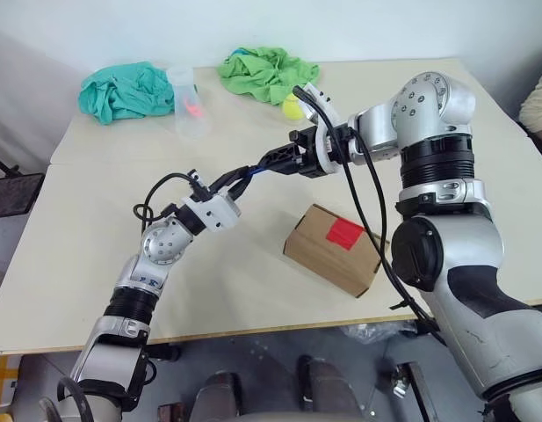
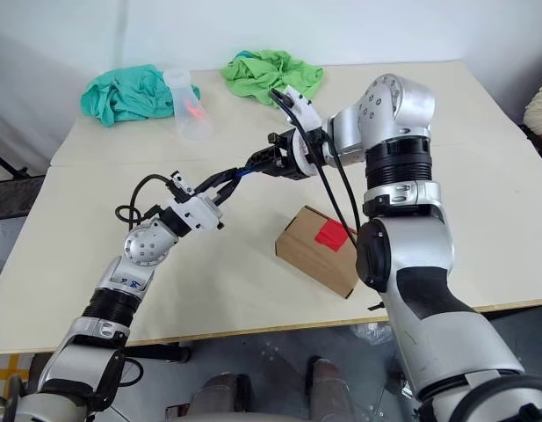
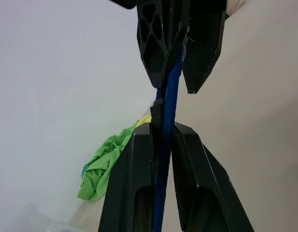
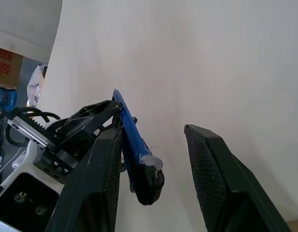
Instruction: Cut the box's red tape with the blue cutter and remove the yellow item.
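We've got the blue cutter (image 4: 133, 140) pinched tight in the left gripper (image 3: 163, 130), mid-air, w/ the right gripper (image 1: 284, 161) spread around its far end, not clamped yet. Risk imo: the slim, smooth pen shape could slip or twist if left lets go before right bites, then drop to the table. The box (image 1: 328, 255), matte brown cardboard w/ glossy red tape (image 1: 344, 232) still intact, sits below and just right of the grippers.

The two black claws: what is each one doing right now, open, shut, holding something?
Left gripper: shut on the slim blue pen-shaped cutter.
Right gripper: open around the cutter's end, not clamped.
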Available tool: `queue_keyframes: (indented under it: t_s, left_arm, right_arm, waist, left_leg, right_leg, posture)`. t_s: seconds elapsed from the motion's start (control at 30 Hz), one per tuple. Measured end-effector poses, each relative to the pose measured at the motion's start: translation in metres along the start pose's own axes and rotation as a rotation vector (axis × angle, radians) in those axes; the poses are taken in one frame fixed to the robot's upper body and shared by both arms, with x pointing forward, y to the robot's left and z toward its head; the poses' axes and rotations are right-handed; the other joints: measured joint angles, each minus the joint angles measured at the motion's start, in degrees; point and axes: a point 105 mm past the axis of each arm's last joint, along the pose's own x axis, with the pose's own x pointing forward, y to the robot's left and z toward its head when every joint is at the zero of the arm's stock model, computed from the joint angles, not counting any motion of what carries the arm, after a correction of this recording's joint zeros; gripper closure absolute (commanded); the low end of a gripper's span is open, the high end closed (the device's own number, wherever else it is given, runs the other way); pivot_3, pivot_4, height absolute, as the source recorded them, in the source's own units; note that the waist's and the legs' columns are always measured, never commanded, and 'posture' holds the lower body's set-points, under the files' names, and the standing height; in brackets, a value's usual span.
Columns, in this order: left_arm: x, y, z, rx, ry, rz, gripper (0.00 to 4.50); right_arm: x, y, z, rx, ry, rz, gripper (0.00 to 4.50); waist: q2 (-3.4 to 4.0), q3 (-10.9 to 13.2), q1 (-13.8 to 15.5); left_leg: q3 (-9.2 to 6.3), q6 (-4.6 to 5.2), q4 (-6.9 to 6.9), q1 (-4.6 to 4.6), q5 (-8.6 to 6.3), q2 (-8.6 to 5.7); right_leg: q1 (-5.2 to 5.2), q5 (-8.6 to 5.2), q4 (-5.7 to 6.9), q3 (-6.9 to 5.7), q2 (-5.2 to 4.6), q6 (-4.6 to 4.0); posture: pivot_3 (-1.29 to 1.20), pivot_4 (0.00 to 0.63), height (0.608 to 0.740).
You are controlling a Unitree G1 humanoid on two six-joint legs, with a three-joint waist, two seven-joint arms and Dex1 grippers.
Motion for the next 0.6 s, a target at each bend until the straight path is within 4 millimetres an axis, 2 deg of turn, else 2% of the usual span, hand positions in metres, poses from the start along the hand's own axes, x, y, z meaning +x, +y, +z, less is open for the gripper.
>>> queue_keyframes:
  t_s: [0.1,0.17,0.47,0.6]
  left_arm:
    - [0.0,-0.001,-0.001,0.0,0.006,-0.008,4.1]
    - [-0.001,0.0,-0.002,-0.001,0.01,0.0,4.1]
    - [0.0,0.0,-0.001,0.001,0.007,0.001,4.1]
    - [0.001,0.001,-0.007,-0.067,0.043,0.001,3.0]
  right_arm:
    - [-0.001,0.004,0.002,-0.005,-0.01,0.019,3.93]
    - [0.0,0.008,0.003,-0.004,-0.012,0.045,4.34]
    - [-0.002,0.008,0.003,0.014,-0.012,0.056,4.34]
    - [-0.005,0.012,0.005,-0.027,-0.02,0.04,4.34]
  waist:
    - [0.0,0.0,0.0]
    - [0.0,0.0,-0.01]
    - [0.0,0.0,0.0]
    - [0.0,0.0,0.0]
  left_leg:
    - [0.0,-0.01,0.0,-0.01,0.0,0.0]
    - [0.0,-0.01,0.0,0.0,0.0,0.0]
    - [0.0,-0.01,0.0,-0.01,0.01,0.0]
    - [0.0,-0.02,0.0,-0.01,0.01,0.0]
  right_leg:
    - [0.0,0.0,0.0,0.0,0.0,0.0]
    - [0.0,0.0,0.0,0.0,0.01,0.0]
    - [0.0,0.0,0.0,-0.01,0.0,0.0]
    - [0.0,0.0,0.0,-0.01,0.0,0.0]
  posture:
    - [0.0,0.15,0.74]
    - [0.0,0.15,0.74]
    - [0.0,0.15,0.74]
    - [0.0,0.15,0.74]
